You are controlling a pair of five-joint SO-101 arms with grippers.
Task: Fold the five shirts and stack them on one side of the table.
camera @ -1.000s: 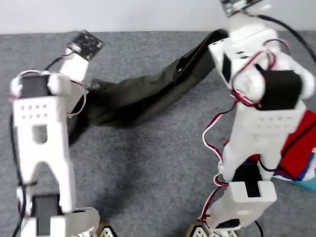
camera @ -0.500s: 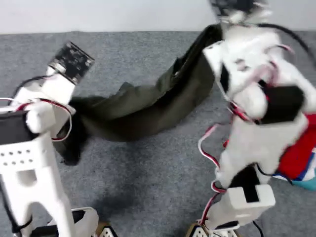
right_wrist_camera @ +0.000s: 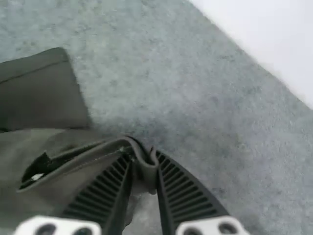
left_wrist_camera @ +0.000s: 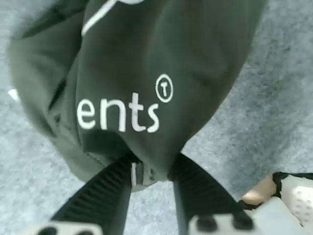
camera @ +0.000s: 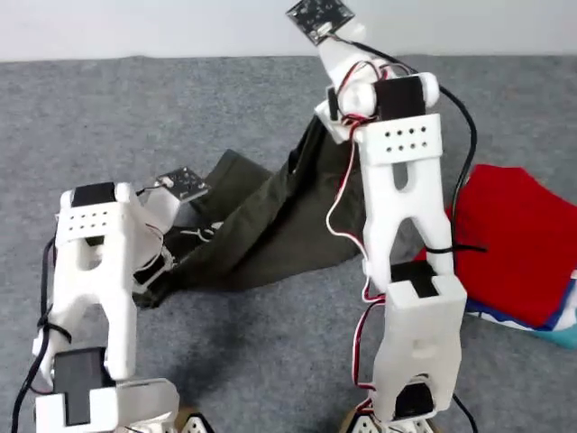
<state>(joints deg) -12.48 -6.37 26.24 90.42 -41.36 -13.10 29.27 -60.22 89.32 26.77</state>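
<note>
A dark olive shirt (camera: 270,221) hangs stretched between both arms over the grey table. My left gripper (left_wrist_camera: 149,171) is slightly open and opening around one edge of the olive shirt (left_wrist_camera: 146,83), which bears white print; in the high view that arm stands at the left (camera: 171,216). My right gripper (right_wrist_camera: 143,169) is shut on a folded hem of the olive shirt (right_wrist_camera: 63,161), held at the back centre of the table (camera: 329,108). A folded red shirt (camera: 514,239) lies at the right on top of other coloured cloth.
The grey carpeted table (camera: 225,361) ends at a white wall (camera: 180,27) at the back. The pile under the red shirt shows blue and teal edges (camera: 559,329) at the right edge. Open carpet lies in front between the two arm bases.
Both arms swung inward with the olive shirt: the right gripper moved left toward the back centre, the left gripper came down and right. The shirt now bunches closer to the middle, and the red shirt is uncovered.
</note>
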